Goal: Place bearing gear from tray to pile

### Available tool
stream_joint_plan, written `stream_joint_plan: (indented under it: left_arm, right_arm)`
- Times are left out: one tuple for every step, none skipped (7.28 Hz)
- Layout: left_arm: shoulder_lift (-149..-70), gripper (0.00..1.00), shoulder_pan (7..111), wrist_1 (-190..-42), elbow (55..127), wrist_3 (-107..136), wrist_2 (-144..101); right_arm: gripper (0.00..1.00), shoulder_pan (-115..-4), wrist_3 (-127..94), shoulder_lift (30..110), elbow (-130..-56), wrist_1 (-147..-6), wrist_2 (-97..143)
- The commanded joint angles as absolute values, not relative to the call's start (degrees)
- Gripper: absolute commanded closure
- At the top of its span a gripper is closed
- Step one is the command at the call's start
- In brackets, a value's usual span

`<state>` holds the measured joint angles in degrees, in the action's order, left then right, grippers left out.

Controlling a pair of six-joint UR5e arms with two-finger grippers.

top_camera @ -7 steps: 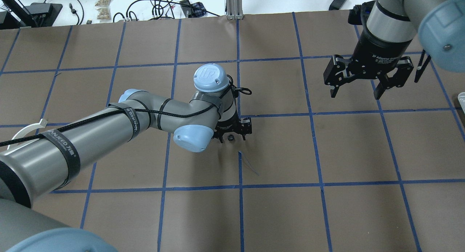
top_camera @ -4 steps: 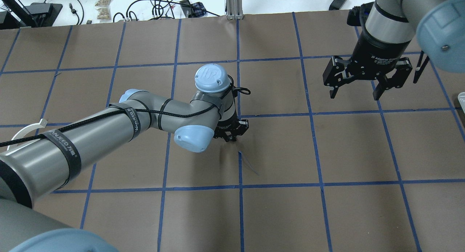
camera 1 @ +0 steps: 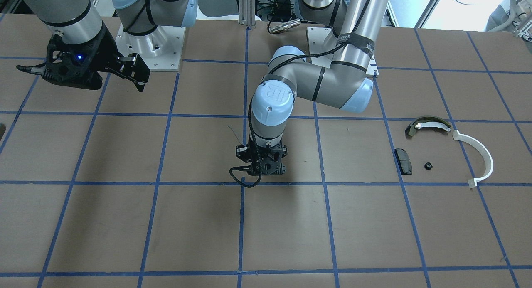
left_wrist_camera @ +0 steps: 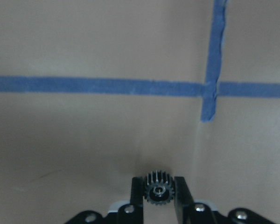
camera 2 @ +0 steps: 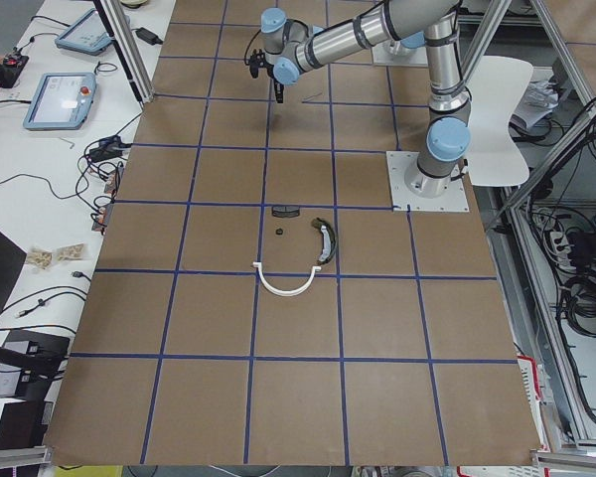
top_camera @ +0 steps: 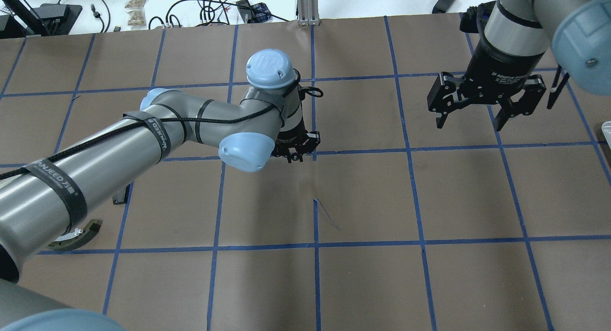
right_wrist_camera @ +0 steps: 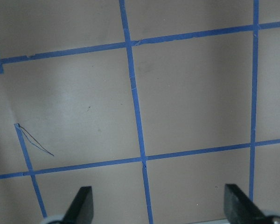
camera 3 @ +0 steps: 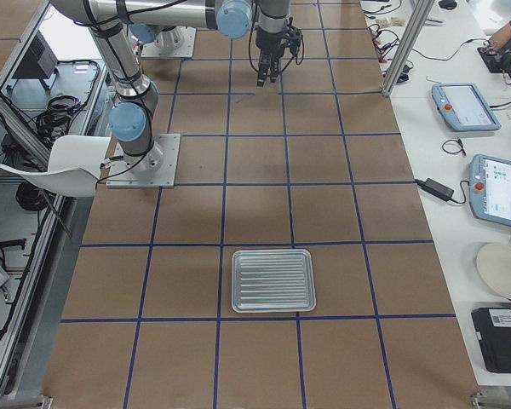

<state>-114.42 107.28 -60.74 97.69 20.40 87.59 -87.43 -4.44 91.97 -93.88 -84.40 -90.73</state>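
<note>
Seen from overhead, left gripper (top_camera: 296, 154) pinches the bearing gear (left_wrist_camera: 155, 191), pile (top_camera: 79, 235) at its 8 o'clock, spread right gripper (top_camera: 468, 126) at 3 o'clock

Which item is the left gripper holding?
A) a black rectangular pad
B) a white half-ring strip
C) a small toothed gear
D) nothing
C: the left wrist view shows the toothed gear clamped between the fingers of the left gripper; the white strip and black pad lie on the table.
</note>
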Motion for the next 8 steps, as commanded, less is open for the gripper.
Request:
stream_joint_plan:
  left_arm:
    - [-112.4,1.0,98.1,-75.9,90.8,9.0,92.8]
    - [-111.1,1.0,93.3,-78.2,90.9,0.5,97.4]
    - [-110.6,1.0,89.4,-78.7,92.6,-6.5,98.2]
    - [-110.0,1.0,83.9,-77.6,95.3,-12.3,99.1]
    - [-109.6,1.0,78.1,-76.6,96.8,-20.7,100.1]
    - [-111.0,1.0,73.1,-72.4,97.1,-27.6,102.6]
    - [-112.1,1.0,67.0,-67.5,98.4,-36.6,103.2]
    - [-113.4,1.0,61.8,-60.9,101.2,-44.2,103.1]
  right_arm:
    - [0.0,-87.4,-4.4,92.1,-94.0,-84.1,-91.3]
    - [0.0,-87.7,-4.8,92.3,-94.0,-84.3,-90.7]
    - [0.0,-88.2,-5.2,92.5,-93.9,-84.2,-90.5]
    - [0.0,-88.2,-5.2,92.5,-94.0,-84.0,-90.4]
    - [0.0,-89.0,-5.1,92.5,-94.0,-84.0,-90.9]
    - [0.0,-89.2,-5.2,92.5,-93.9,-84.5,-91.2]
    - [0.0,-89.2,-4.8,92.6,-93.9,-84.5,-90.9]
    - [0.0,-89.2,-4.3,93.0,-93.9,-84.5,-90.5]
